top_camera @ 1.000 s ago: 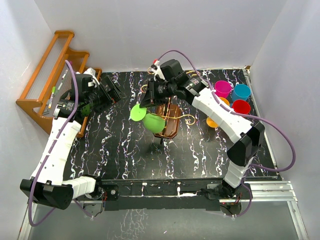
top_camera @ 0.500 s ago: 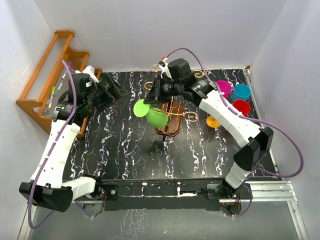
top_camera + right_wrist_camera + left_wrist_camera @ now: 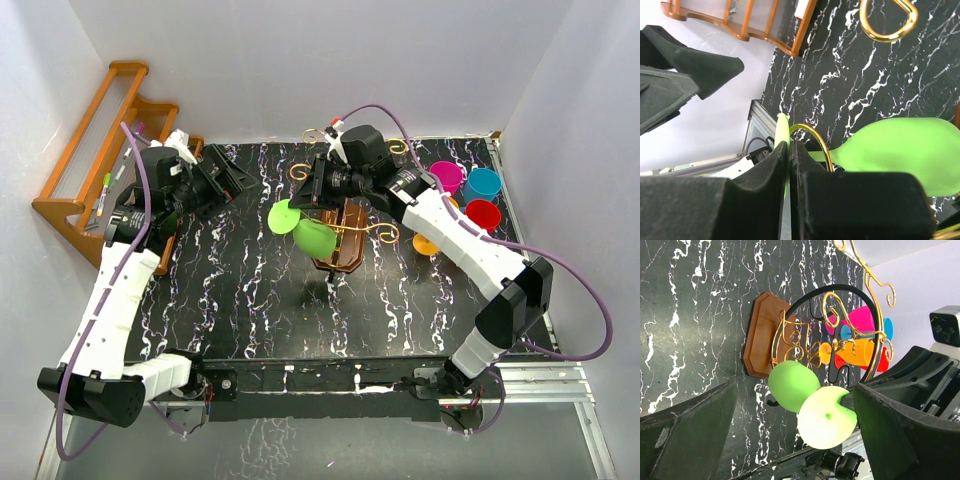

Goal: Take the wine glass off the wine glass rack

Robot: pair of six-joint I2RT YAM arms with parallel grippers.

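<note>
1. Top external view: right tool (image 3: pixel 300 203) is pinched shut on the foot of the green wine glass (image 3: pixel 313 237) — the glass is tipped sideways, at the left side of the wine glass rack (image 3: pixel 345 255).
2. Left tool (image 3: pixel 233 180) gapes wide near the far-left corner of the desk (image 3: pixel 300 320) — holding nothing.

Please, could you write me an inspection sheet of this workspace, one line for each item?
Surface: black white-veined tabletop.
Job's things: green wine glass tipped sideways beside wine glass rack; gold wire crosses its stem, freed or not unclear.
Clutter: pink cup, blue cup, red cup, orange cup at right rear.
Grippers: right gripper shut on the glass's foot; left gripper open, holding nothing.
Cables: purple cable along each arm.
Surroundings: wooden shelf at left; white walls.
</note>
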